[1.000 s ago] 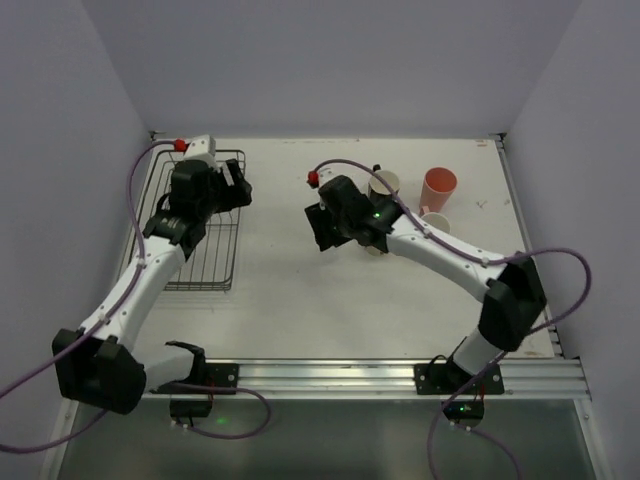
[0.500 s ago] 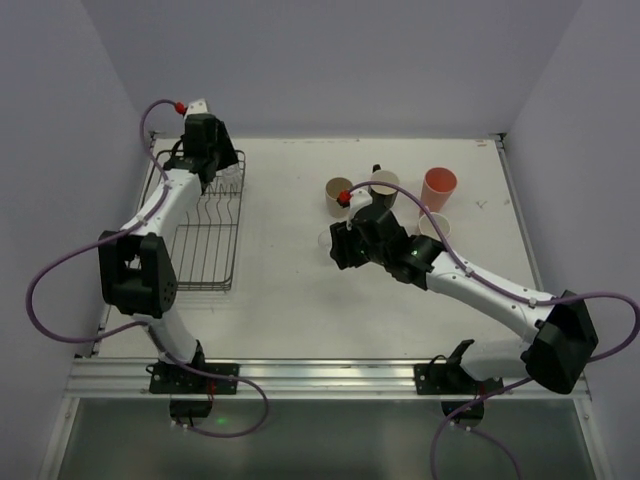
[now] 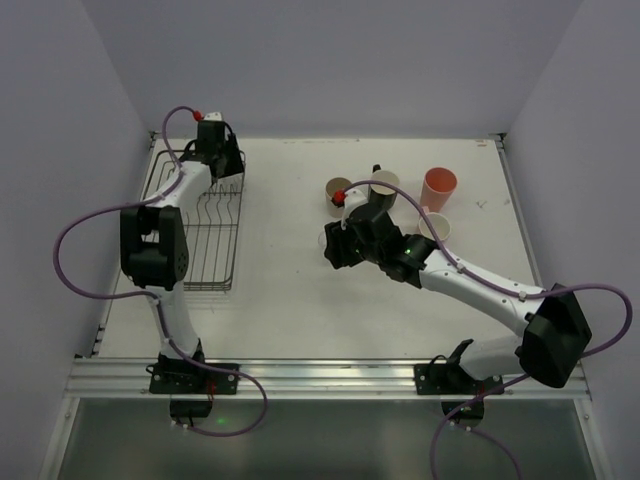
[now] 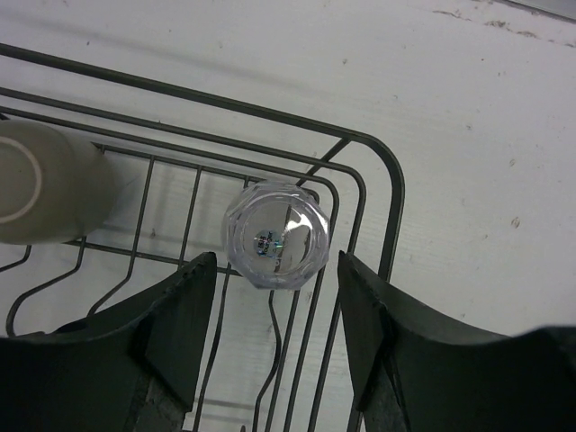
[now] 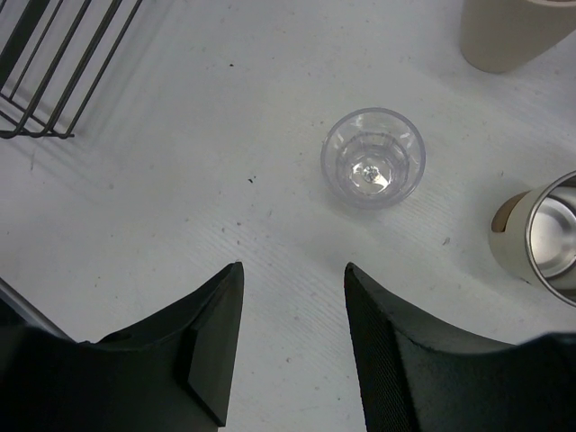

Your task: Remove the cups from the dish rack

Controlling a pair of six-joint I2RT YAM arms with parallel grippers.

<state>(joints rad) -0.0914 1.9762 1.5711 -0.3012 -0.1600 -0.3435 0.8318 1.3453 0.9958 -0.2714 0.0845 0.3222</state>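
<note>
White table; rack at upper left holding clear glass and beige cup. Parted, gripping nothing: left gripper by that glass, right gripper above second glass.

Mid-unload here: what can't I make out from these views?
- Left wrist: whether the left gripper touches the clear glass in the dish rack; the contact is unclear.
- Left wrist: beige cup, cut off by the left edge.
- Top: the rack's far end, hidden under the left arm.
- Right wrist: metal-lined cup, cut off by the right edge.
</note>
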